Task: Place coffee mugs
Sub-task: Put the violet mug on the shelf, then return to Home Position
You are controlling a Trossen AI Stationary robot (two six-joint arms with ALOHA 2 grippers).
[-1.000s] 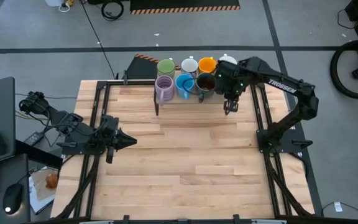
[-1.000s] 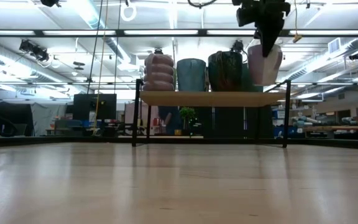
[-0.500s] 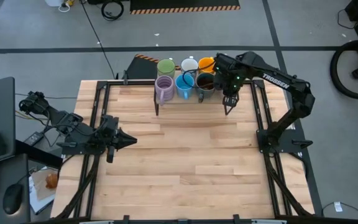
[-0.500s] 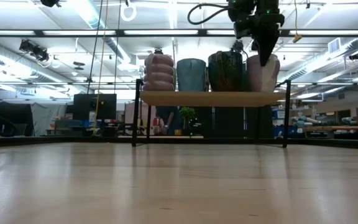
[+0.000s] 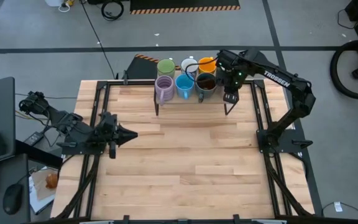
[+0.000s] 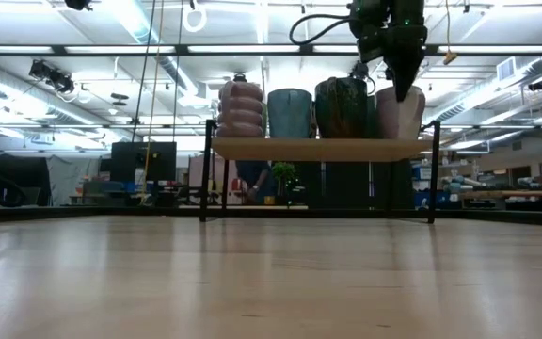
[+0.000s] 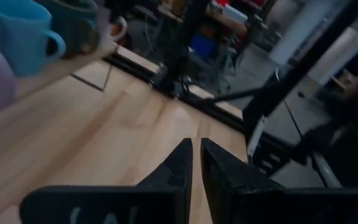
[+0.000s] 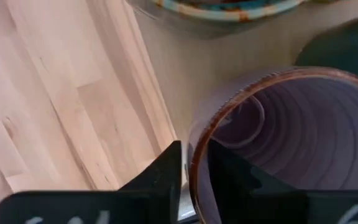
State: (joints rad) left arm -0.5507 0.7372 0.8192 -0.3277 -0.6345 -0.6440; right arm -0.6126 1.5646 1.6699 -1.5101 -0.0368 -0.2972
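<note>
The right gripper (image 8: 191,168) had released the light purple mug's (image 8: 291,143) rim at the shelf's (image 6: 318,149) 3 o'clock end. The left gripper (image 7: 194,163) waited, fingers nearly closed.

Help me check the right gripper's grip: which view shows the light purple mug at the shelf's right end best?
Right wrist view: light purple mug fills it, rim between the right gripper fingers. Low view shows its side; high view hides it under the arm; left wrist misses it.

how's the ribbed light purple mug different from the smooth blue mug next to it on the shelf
The ribbed light purple ceramic mug has a stacked, ridged wall; the smooth blue ceramic mug has a plain wall. The purple one stands at the shelf's end, the blue one further in. Both stand upright in the front row, untouched by either gripper.
</note>
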